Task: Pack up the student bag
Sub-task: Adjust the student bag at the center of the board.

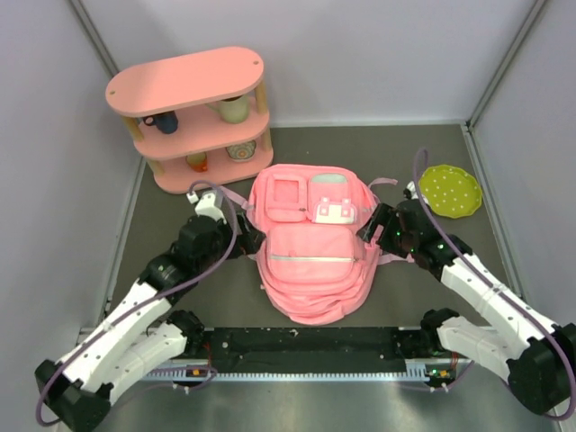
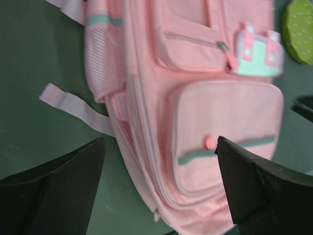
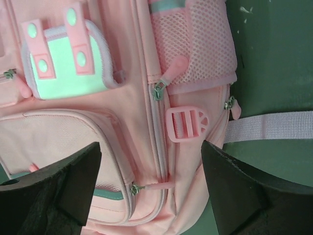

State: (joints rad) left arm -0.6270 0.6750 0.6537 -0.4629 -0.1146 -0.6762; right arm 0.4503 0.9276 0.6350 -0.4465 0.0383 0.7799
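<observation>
- The student bag [image 1: 312, 256] lies flat on the desk [image 1: 180, 225], front pockets up. Its top end points toward the arms, and it sits midway between them.
- The left hand [image 1: 249, 236] is at the bag's left flank. Its fingers are spread wide and hold nothing.
- The right hand [image 1: 370, 230] is at the bag's right flank. It too is open and empty, and its wrist view shows the fingers apart above the fabric.
- Every zip in view looks closed, so nothing can go in yet. The step in hand is most likely opening the main compartment.
- The best target is probably the zip pull [image 3: 157, 90] on the long side seam, just above the pink buckle [image 3: 187, 125] in the right wrist view. It is small and lies flat, so the fingers should close on the tab itself and not on the fabric beside it.
- Soft cloth will drag along with the slider. The left hand should pin or pinch the bag near the seam while the right hand draws the pull along it.
- The loose strap [image 3: 269, 126] beside the bag's right flank should be kept out of the closing fingers.
- Beyond the bag's far left corner stands a pink shelf [image 1: 184, 85] with small items on it. Off its far right corner lies a green plate [image 1: 450, 191]. I cannot tell from here which of these is meant to go inside.
</observation>
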